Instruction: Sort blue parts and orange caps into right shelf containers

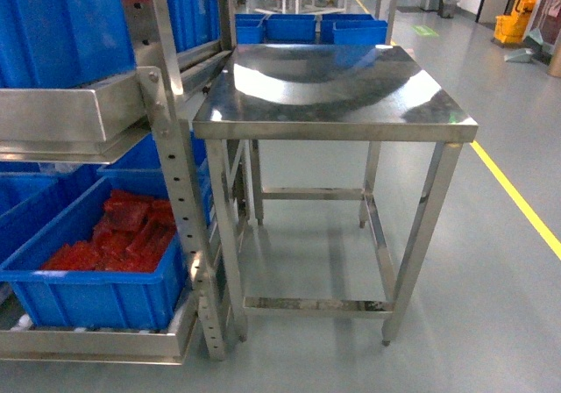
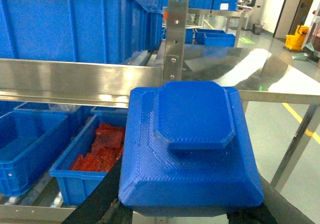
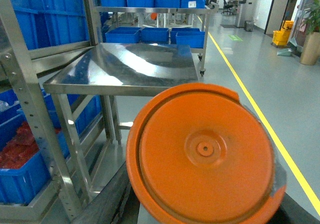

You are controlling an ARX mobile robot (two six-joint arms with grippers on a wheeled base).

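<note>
- On the far left of the head view we see a steel shelf rack (image 1: 166, 147) loaded with blue crates (image 1: 61, 25); the lowest crate (image 1: 96, 301) holds a heap of red pieces (image 1: 123, 235). Neither arm shows in this view.
- In the left wrist view we carry a blue part (image 2: 192, 149), a blocky stepped piece, bright blue here, that fills the lower middle of the picture. The left gripper (image 2: 180, 216) is closed on it from below, its dark fingers (image 2: 95, 204) showing only at the bottom edge.
- Behind that part are the rack's rail and, lower left, the same crate of red pieces, well apart from what we hold.
- In the middle stands the steel bench (image 1: 337, 82), its top bare and shiny.
- In the right wrist view we hold an orange cap (image 3: 205, 154), a round disc with a raised rim and a small centre boss, facing the camera. The right gripper (image 3: 200, 216) grips it; its fingers are mostly hidden beneath the cap.
- Further right runs a yellow floor line (image 1: 517, 196), with more blue crates (image 3: 150, 34) on a far rack behind the bench.
- Our judgement: both pieces are picked up, yet neither sits in a container. We cannot see which crates are the targets, so carrying and dropping both loads is left.
</note>
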